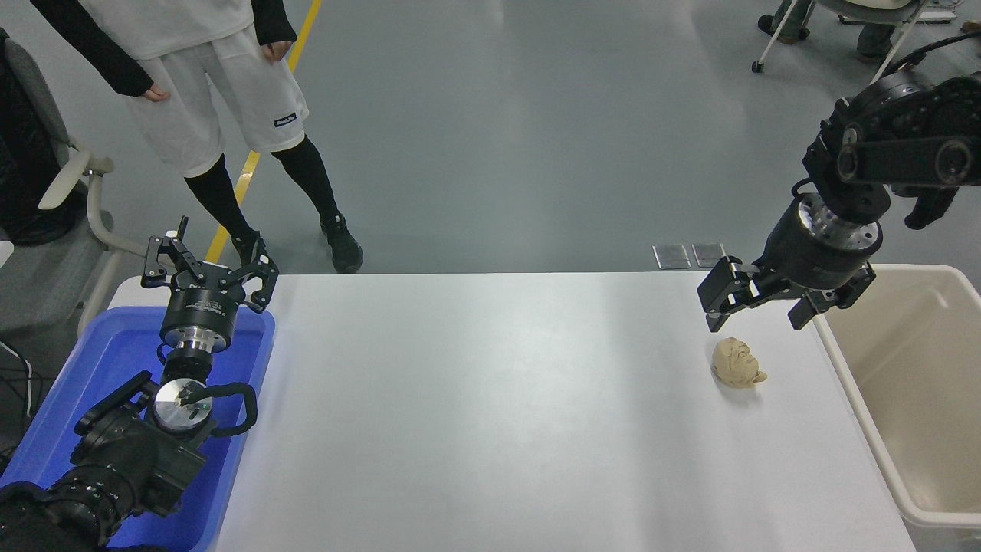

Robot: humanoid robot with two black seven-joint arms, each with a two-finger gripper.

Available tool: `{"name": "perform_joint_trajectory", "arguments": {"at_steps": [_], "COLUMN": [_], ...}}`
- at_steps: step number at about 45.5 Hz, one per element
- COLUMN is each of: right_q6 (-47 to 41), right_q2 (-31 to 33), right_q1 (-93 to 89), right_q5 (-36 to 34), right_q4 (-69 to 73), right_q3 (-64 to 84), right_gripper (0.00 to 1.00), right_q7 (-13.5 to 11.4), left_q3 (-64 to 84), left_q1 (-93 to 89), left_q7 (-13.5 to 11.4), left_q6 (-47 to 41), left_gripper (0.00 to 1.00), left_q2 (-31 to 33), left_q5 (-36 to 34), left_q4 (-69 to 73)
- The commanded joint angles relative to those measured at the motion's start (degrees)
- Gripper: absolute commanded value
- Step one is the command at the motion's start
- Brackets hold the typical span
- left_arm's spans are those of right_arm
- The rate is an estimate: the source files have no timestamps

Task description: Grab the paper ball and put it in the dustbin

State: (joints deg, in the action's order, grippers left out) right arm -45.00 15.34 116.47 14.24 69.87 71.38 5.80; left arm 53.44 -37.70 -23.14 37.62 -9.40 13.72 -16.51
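The paper ball (737, 363) is a tan wrinkly lump lying on the white table (490, 414) near its right end. My right gripper (759, 310) hangs open high above and behind the ball, its fingers spread and empty, apart from the ball. The dustbin (912, 383) is a cream tub standing at the table's right edge, right of the ball. My left gripper (207, 264) is open and parked at the lower left, over a blue bin.
A bright blue bin (115, 360) sits at the table's left end under the left arm. A person (214, 100) stands beyond the far left corner. A grey chair (46, 199) is at the left; two small grey plates (690, 255) lie on the floor behind the table.
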Motion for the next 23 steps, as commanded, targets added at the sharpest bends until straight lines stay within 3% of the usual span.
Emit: {"name": "perform_joint_trajectory", "arguments": {"at_steps": [1,23], "right_q6": [0.00,0.00], "right_q2": [0.04,0.31], "right_q1": [0.07,-0.02], "right_q5": [0.00,0.09], "right_q4": [0.00,0.00], "right_q3": [-0.02,-0.02], "right_gripper": [1.00,1.00], "right_q7": [0.00,0.00], "left_q3": [-0.09,0.00], "left_q1": [0.00,0.00], "left_q7": [0.11,0.03], "left_q6": [0.00,0.00], "left_gripper": [0.99,0.99], "left_q2": [0.00,0.00], "left_q5": [-0.18,0.00], "left_q4": [-0.01,0.07]}}
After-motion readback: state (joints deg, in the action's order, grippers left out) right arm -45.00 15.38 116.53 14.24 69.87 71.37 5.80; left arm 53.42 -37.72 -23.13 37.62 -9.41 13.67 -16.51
